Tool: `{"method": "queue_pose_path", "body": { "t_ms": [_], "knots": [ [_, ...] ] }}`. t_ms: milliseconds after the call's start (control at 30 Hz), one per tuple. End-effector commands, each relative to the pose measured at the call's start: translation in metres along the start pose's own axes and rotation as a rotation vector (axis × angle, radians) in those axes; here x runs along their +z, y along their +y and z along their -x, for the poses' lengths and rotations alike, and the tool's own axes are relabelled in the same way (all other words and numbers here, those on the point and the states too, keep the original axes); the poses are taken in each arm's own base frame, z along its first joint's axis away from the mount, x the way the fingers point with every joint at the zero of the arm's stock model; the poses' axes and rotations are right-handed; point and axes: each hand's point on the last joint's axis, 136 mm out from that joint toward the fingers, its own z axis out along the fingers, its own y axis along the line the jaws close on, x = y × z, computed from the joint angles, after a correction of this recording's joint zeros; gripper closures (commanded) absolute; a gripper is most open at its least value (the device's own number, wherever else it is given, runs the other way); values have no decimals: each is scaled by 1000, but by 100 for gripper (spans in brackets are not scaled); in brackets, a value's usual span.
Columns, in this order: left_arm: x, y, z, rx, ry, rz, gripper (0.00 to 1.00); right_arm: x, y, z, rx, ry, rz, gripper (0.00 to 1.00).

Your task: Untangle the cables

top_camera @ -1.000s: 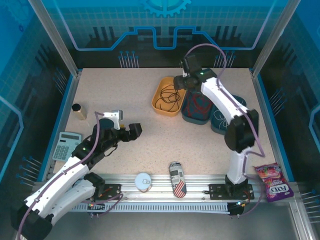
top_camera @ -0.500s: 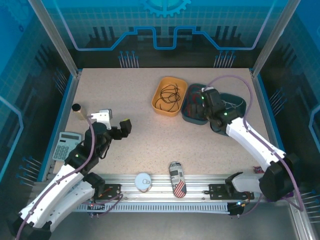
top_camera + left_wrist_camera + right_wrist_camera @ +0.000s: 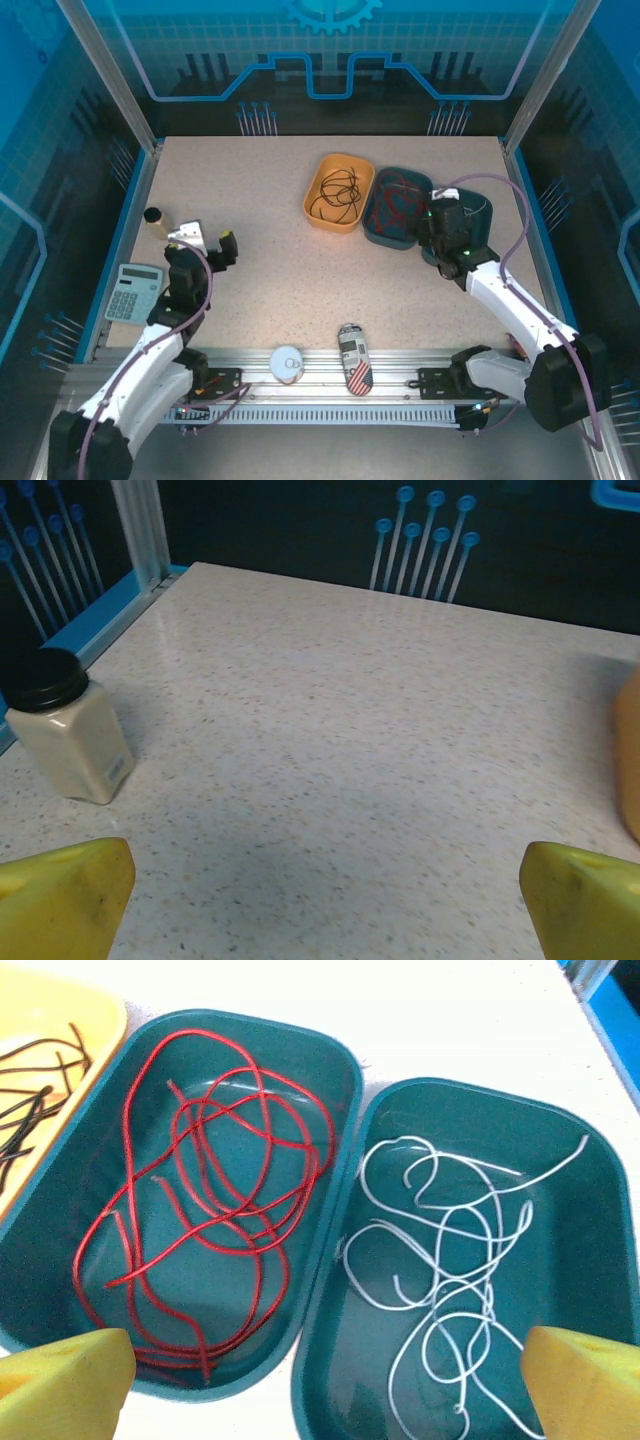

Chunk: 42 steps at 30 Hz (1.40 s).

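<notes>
The cables lie sorted by colour in three trays. Red cables (image 3: 200, 1200) loop in the left teal tray (image 3: 335, 1070) and white cables (image 3: 455, 1280) in the right teal tray (image 3: 590, 1260). Black cables (image 3: 336, 190) fill the orange tray (image 3: 318, 212), whose corner shows as yellow (image 3: 60, 1015) in the right wrist view. My right gripper (image 3: 325, 1375) hangs open above the seam between the teal trays (image 3: 385, 232), touching nothing; in the top view my right gripper (image 3: 438, 210) covers part of the far tray. My left gripper (image 3: 207, 242) is open and empty over bare tabletop (image 3: 325, 885).
A cream spice jar with a black lid (image 3: 65, 735) stands just left of my left gripper, also at the table's left edge (image 3: 155, 222). A calculator (image 3: 135, 291) lies at the near left. A round tin (image 3: 286, 362) and a printed can (image 3: 353, 358) sit on the front rail.
My right arm swung from over the orange tray back toward the near right, ending low over the two teal trays. My left gripper drew back to the left, closer to the spice jar.
</notes>
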Motion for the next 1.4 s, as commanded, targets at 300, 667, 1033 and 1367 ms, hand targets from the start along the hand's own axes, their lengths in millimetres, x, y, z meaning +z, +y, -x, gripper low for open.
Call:
{"method": "queue_pose_path", "body": {
  "t_ms": [300, 667, 1033, 1367],
  "knots": [
    [42, -5, -8, -9, -65, -142, 1, 10, -47, 12, 2, -170, -126, 0],
    [62, -29, -22, 24, -52, -303, 1, 25, -65, -8, 37, -214, -109, 0],
    [80, -40, -39, 78, -50, -369, 1, 42, -52, -21, 8, -326, -29, 0],
    [103, -43, -49, 79, 66, -371, 1, 55, -41, -19, 14, -388, 20, 0]
  ]
}}
